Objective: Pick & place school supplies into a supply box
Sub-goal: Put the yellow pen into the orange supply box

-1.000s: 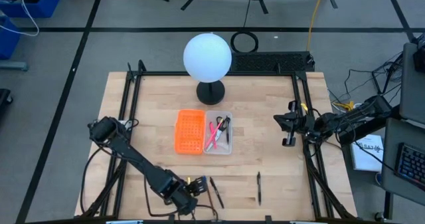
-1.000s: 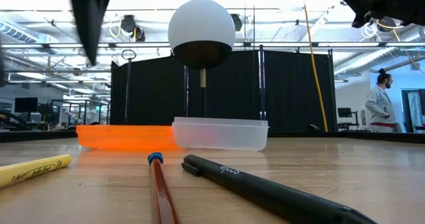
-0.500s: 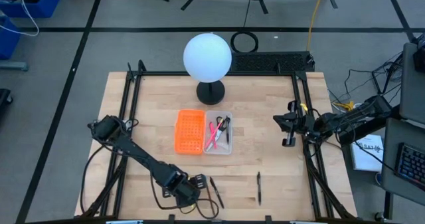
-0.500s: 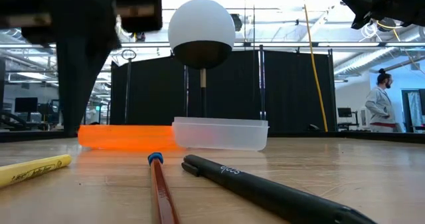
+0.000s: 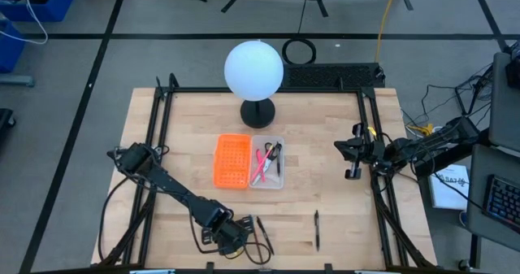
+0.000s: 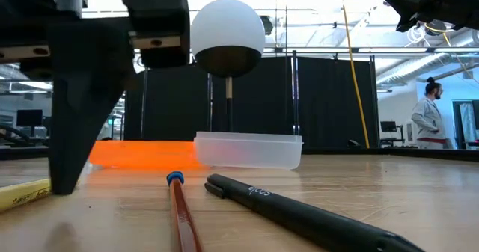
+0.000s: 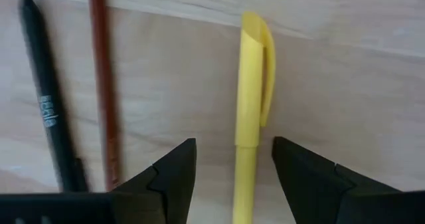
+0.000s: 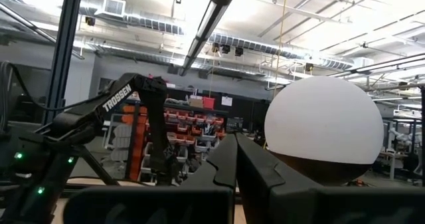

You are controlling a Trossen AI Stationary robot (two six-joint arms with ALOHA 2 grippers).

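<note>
My left gripper (image 7: pixel 234 159) is open and low over the table's near edge (image 5: pixel 230 235). Its two fingers stand on either side of a yellow pen (image 7: pixel 251 98) that lies flat on the wood, without touching it. In the low view one finger (image 6: pixel 71 132) reaches almost to the table in front of that pen (image 6: pixel 22 194). A brown pencil (image 7: pixel 103 84) and a black pen (image 7: pixel 43 91) lie beside it. The clear supply box (image 5: pixel 268 162) holds a pink pen, black-handled scissors and a dark pen. My right gripper (image 5: pixel 352 156) waits shut at the table's right edge.
An orange perforated tray (image 5: pixel 231 160) lies against the box's left side. A white globe lamp (image 5: pixel 253 69) stands behind them. Another dark pen (image 5: pixel 316 229) lies near the front edge. A person (image 6: pixel 430 117) stands in the room beyond the table.
My left gripper has come down over the yellow pen, its fingers now low on either side of the pen. The pen, pencil and black pen have stayed in place.
</note>
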